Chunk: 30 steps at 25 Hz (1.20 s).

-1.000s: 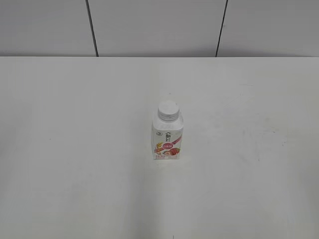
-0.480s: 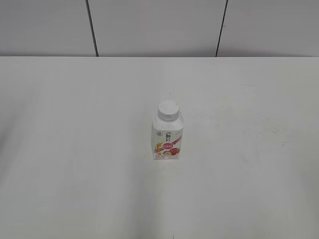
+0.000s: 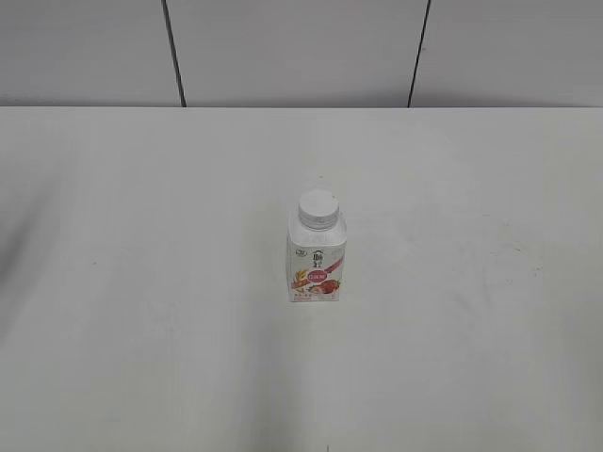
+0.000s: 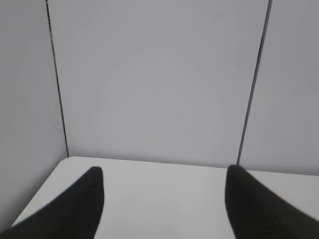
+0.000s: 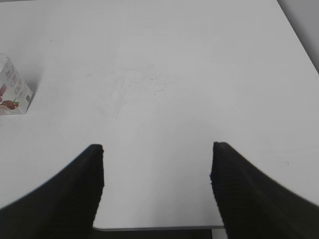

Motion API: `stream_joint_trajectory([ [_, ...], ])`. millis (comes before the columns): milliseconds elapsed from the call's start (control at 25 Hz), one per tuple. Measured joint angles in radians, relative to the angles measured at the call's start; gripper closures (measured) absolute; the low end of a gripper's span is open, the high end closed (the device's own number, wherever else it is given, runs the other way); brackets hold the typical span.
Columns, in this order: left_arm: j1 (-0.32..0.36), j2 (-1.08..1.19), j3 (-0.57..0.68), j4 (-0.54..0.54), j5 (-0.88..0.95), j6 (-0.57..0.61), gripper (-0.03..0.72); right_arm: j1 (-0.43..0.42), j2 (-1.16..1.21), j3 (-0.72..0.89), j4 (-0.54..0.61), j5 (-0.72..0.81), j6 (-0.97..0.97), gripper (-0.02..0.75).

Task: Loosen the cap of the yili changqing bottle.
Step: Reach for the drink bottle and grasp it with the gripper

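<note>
- Spreading wide apart over bare white tabletop [image 5: 164,74]: black fingers [image 5: 75,194] of right gripper [image 5: 157,191], holding nothing.
- Gaping equally, empty, toward grey wall panels [image 4: 159,79]: left gripper [image 4: 162,199].
- Standing upright mid-table, untouched: small squarish white plastic bottle [image 3: 316,268] with pink-red label.
- Sitting on the neck, apparently not yet loosened: round white plastic screw cap [image 3: 317,209].

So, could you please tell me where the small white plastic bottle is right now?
The small white plastic bottle stands upright near the middle of the white table in the exterior view, alone.

Bare lab-style test bench: plain white table [image 3: 141,282], grey panelled wall [image 3: 292,52] behind.
</note>
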Motion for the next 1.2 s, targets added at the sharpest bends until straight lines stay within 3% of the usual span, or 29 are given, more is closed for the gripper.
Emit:
stream_joint_trajectory([
  [360,0.0,0.28,-0.006,0.368,-0.277,-0.234,0.218,0.0,0.0,0.0,0.0,0.0,0.0,0.204],
  [600,0.0,0.462,-0.065,0.654,-0.417,-0.27,0.218,0.0,0.0,0.0,0.0,0.0,0.0,0.204],
  [840,-0.001,0.635,-0.203,1.025,-0.503,-0.276,0.214,0.0,0.0,0.0,0.0,0.0,0.0,0.204],
  [1000,-0.028,0.742,-0.32,1.294,-0.545,-0.316,0.173,0.0,0.0,0.0,0.0,0.0,0.0,0.204],
  [1200,-0.093,0.829,-0.443,1.418,-0.562,-0.477,0.123,0.0,0.0,0.0,0.0,0.0,0.0,0.204],
])
